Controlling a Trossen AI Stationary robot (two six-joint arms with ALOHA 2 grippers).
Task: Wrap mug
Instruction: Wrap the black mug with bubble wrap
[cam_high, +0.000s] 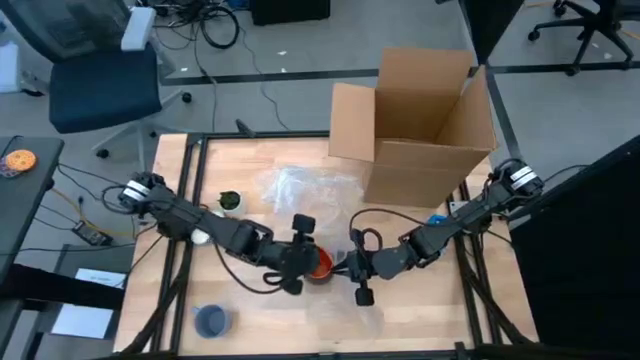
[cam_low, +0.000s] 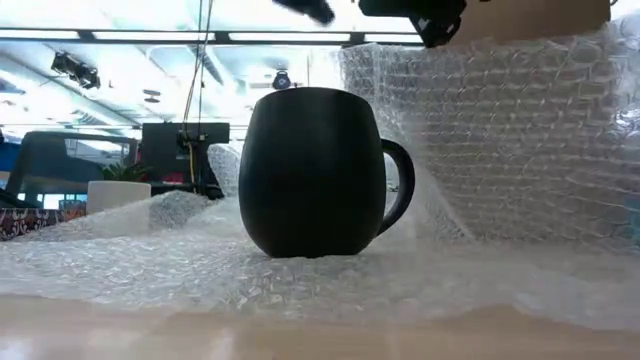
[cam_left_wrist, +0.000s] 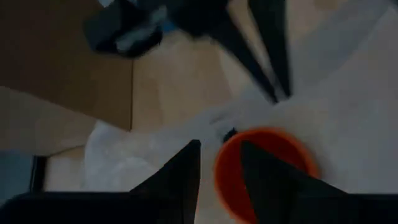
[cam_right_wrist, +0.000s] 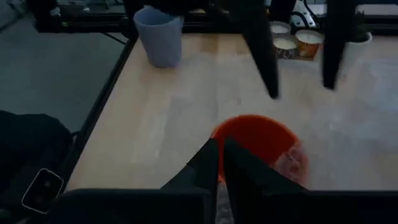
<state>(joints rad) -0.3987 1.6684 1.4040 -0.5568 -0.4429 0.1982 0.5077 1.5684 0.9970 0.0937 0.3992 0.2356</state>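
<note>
At frame centre, the round black orange-lined ceramic mug (cam_high: 319, 264) looks heavy, rigid and slippery; the clear bubble-wrap sheet (cam_high: 300, 187) is limp. Left gripper (cam_high: 297, 255) is parted; right gripper (cam_high: 352, 268) hovers over the mug.

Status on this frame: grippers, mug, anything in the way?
Both grippers, left and right, over mug. Mug upright on bubble wrap, unwrapped. Cardboard box behind, clear.

Cardboard box (cam_high: 425, 125) blocks behind mug (cam_high: 318, 264); front seems clear.

The mug (cam_high: 319, 265) stands on bubble wrap (cam_high: 300, 190) mid-table, a cardboard box (cam_high: 420, 125) behind it.
</note>
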